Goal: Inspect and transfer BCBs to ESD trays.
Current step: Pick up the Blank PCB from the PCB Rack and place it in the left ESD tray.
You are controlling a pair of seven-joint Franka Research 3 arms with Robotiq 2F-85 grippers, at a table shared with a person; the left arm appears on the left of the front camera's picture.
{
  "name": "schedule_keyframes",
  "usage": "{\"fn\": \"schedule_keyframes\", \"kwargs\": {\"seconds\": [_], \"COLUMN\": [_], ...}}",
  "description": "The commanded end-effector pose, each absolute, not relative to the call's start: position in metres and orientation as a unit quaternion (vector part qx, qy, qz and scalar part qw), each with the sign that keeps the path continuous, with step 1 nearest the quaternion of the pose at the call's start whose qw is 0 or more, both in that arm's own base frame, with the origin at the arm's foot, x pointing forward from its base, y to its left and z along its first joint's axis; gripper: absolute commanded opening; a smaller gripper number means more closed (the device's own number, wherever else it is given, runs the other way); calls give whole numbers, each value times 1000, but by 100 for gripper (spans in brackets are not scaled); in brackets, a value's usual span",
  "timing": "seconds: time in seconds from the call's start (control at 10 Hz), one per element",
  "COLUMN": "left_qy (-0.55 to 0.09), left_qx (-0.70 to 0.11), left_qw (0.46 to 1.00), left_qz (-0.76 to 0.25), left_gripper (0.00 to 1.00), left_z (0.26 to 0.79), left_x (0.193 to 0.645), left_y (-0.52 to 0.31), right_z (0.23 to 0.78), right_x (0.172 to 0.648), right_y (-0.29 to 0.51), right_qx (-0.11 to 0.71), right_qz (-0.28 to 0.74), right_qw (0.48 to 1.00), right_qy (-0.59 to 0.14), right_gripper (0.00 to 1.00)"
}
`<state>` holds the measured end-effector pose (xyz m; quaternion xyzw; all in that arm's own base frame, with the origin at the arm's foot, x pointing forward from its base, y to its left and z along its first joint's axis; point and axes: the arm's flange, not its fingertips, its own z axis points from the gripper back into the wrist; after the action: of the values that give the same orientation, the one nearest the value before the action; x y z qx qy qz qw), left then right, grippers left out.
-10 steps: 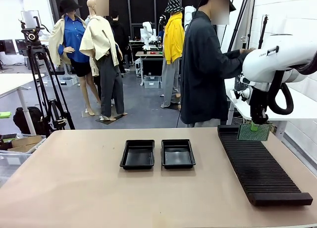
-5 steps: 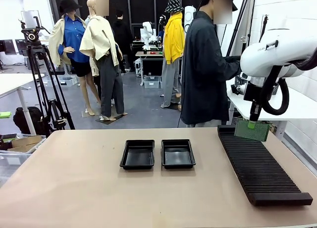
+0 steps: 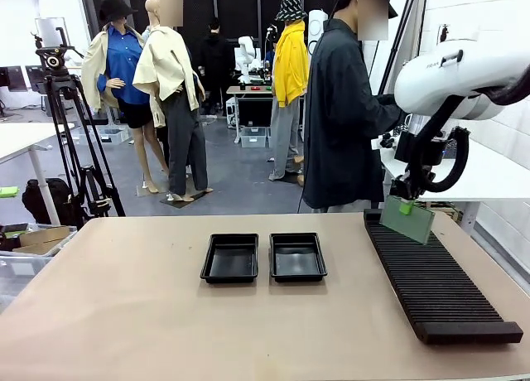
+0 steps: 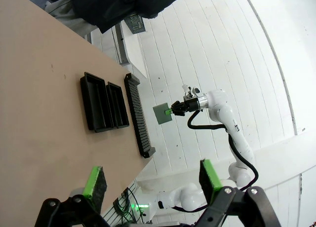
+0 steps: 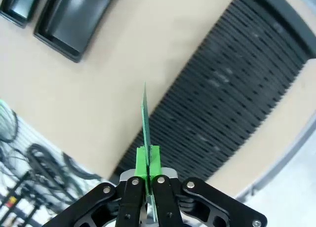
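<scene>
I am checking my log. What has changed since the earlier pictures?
The right gripper, fingers shut on a BCB, swung a little leftward and tilted the board above the rack. The ESD trays and the rack stayed put.

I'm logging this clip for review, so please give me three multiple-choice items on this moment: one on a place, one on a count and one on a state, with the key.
1. Where is the green board?
A. Lying in a tray
B. In the air near the far end of the slotted rack
C. Flat on the bare table

2. How many black trays stand on the table?
A. Four
B. One
C. Two

3. What is the right gripper doing?
A. Shut on the board's edge
B. Open and empty
C. Resting inside a tray

Key:
1 B: the board hangs tilted from the gripper, clear of the table.
2 C: two trays sit side by side at mid-table.
3 A: its green pads pinch the board's edge.
</scene>
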<state>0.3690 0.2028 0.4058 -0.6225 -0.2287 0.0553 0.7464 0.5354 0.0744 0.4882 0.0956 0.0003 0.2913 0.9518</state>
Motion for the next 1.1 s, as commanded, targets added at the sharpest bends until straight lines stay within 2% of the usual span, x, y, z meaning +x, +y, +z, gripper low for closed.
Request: {"fn": "schedule_keyframes", "kwargs": {"seconds": [0.0, 0.2, 0.8, 1.0], "left_qy": [-231, -231, -231, -231], "left_qx": [-622, -622, -622, -622], "left_qw": [746, 746, 746, 746], "left_qz": [57, 57, 57, 57], "left_gripper": [100, 100, 100, 100], "left_z": [407, 407, 407, 407], "left_x": [367, 367, 367, 367], "left_y": [204, 204, 204, 204], "right_z": [502, 512, 504, 498], "right_x": [534, 527, 522, 527], "right_y": [88, 100, 142, 159], "right_qx": [163, 222, 286, 302], "right_qz": [209, 175, 43, 17], "right_qw": [964, 959, 954, 951], "right_qy": [4, -30, -77, -67], "right_gripper": [0, 0, 0, 0]}}
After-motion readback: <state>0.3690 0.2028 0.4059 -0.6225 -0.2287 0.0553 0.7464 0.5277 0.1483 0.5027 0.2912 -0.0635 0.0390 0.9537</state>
